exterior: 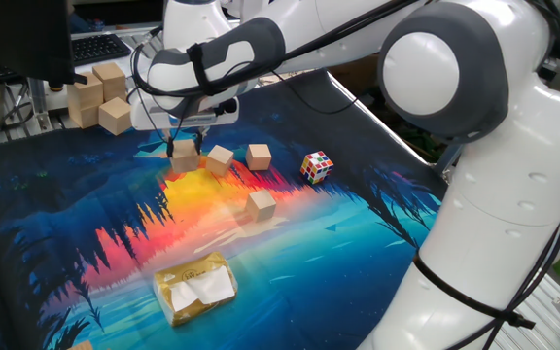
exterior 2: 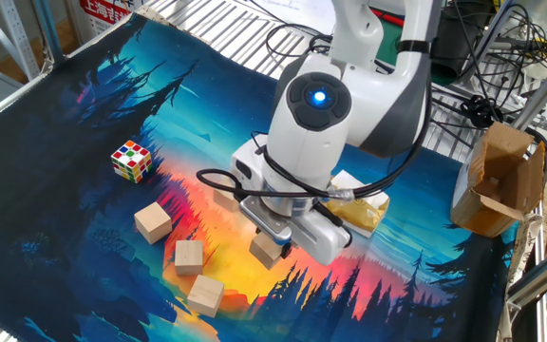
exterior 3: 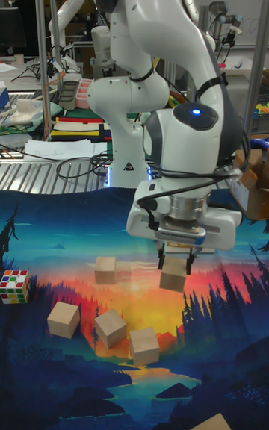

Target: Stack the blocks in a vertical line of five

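Spread across the table lies a vivid printed cloth (exterior: 86, 214), dark blue at the edges with a sunset of orange and pink through the middle. Over it bends the big white robot arm (exterior: 455, 146), its wrist with a glowing blue light (exterior 2: 313, 95) reaching down toward the orange patch. At the end, the two-finger gripper (exterior 3: 174, 260) is clamped around one small light-tan wooden cube (exterior 3: 172, 275), which sits tilted between the fingers well above the cloth. Four more plain wooden cubes lie loose on the mat: one (exterior 3: 105, 269) near the held one, and three others (exterior 3: 63, 319) (exterior 3: 110, 328) (exterior 3: 144, 345) close together in a loose row toward the front edge in the tall view. A crumpled yellow-tan packet (exterior: 195, 287) rests on the blue part of the cloth, well apart from them. Off to the side sits a small multicoloured puzzle cube (exterior: 317, 166). Larger pale wooden blocks (exterior: 100, 94) are piled beyond the cloth's edge.
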`<state>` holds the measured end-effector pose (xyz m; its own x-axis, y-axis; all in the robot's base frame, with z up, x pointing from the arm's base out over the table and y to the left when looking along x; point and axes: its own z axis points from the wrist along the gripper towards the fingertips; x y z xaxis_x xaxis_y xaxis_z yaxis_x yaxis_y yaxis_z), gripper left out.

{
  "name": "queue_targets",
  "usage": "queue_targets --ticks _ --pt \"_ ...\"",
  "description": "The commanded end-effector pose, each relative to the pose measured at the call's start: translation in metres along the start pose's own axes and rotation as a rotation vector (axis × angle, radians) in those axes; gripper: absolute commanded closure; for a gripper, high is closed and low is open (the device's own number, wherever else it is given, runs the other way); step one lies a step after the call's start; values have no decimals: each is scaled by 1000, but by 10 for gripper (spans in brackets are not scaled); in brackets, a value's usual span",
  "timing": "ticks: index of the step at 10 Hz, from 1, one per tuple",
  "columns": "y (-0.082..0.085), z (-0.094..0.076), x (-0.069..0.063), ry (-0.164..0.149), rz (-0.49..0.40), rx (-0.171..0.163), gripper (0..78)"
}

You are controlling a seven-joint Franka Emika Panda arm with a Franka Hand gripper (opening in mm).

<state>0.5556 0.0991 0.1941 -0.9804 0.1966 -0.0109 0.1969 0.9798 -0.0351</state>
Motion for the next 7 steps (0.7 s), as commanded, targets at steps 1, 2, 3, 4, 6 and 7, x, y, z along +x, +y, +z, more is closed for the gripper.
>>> queue_targets --ticks 1,2,3,4,6,7 --pt "0 2 12 -4 -8 1 763" --pt "-3 4 28 -3 -8 3 763" --pt "-5 4 35 1 -15 3 763" --pt "-7 2 40 8 -20 6 763" --pt "-15 1 43 12 -37 7 763" --pt "-29 1 46 13 -56 6 763"
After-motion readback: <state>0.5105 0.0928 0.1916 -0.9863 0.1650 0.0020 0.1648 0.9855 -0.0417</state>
